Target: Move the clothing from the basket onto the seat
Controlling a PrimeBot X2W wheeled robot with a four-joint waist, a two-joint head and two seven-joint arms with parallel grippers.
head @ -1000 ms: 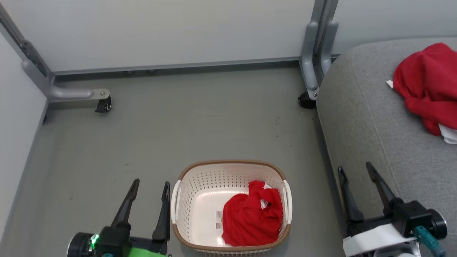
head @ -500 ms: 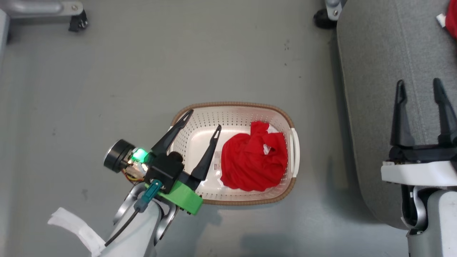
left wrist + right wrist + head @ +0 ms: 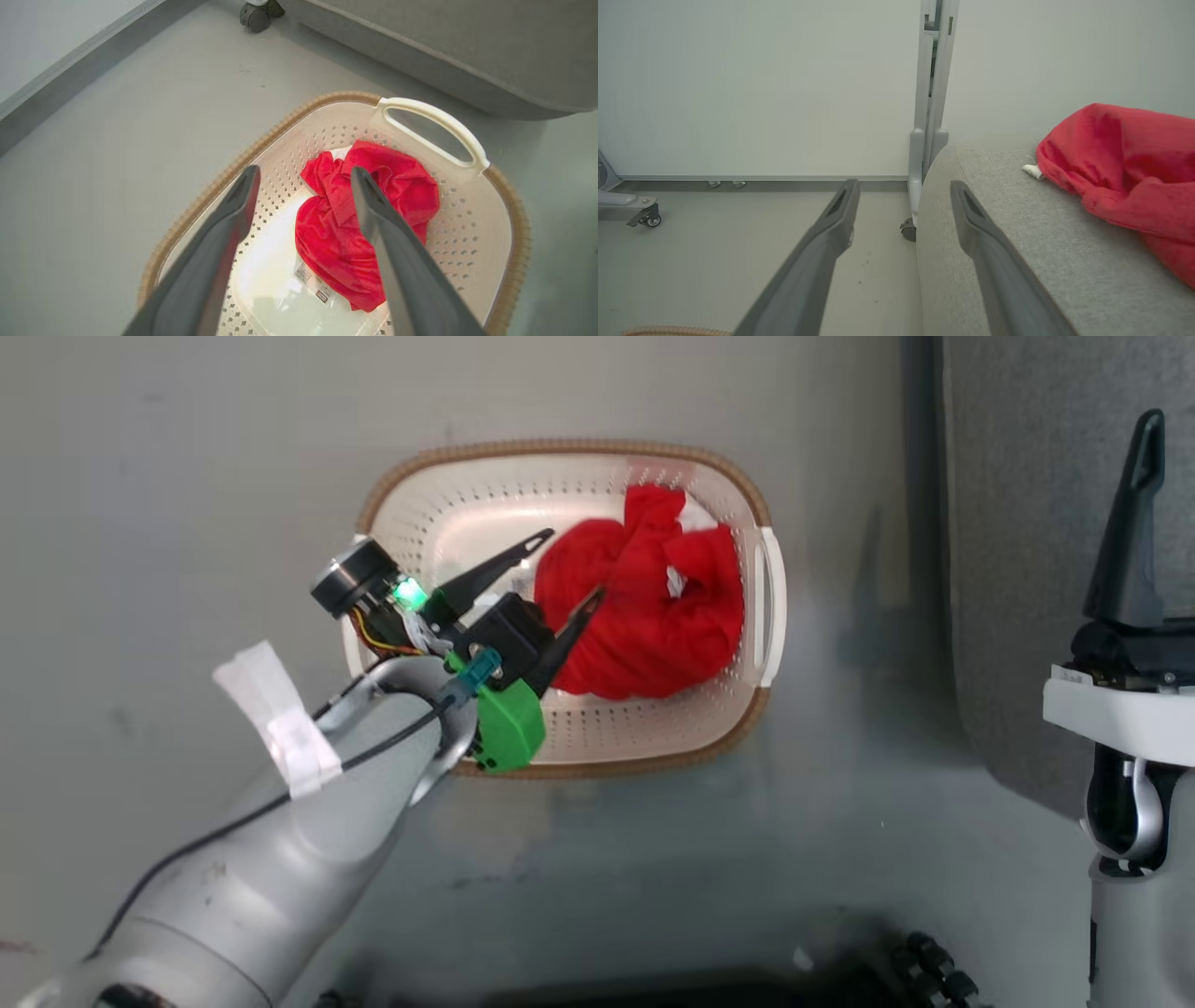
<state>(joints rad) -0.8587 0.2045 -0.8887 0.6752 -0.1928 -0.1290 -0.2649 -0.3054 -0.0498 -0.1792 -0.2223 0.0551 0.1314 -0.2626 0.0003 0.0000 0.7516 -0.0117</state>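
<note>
The cream basket (image 3: 758, 588) with its brown rim stands on the grey floor. One crumpled red garment (image 3: 653, 607) lies in its right half, beside a paper label (image 3: 310, 282). My left gripper (image 3: 574, 563) is open and hangs over the basket, with one finger above the garment's left edge and the other above bare basket floor (image 3: 275, 275). I cannot tell whether it touches the fabric. The second red garment (image 3: 1125, 158) lies on the grey seat (image 3: 1017, 242). My right gripper (image 3: 903, 186) is open and empty, at the seat's near edge (image 3: 1018, 523).
White partition walls stand behind, with a grey post and castor (image 3: 908, 228) by the seat's corner and another castor foot (image 3: 644, 217) at the far left. Grey floor (image 3: 187, 476) surrounds the basket. My dark base (image 3: 840, 980) shows at the bottom of the head view.
The head camera has tilted down. My left gripper has swung in over the basket, from beside it to above the red garment's left edge, still open. The right gripper stays open.
</note>
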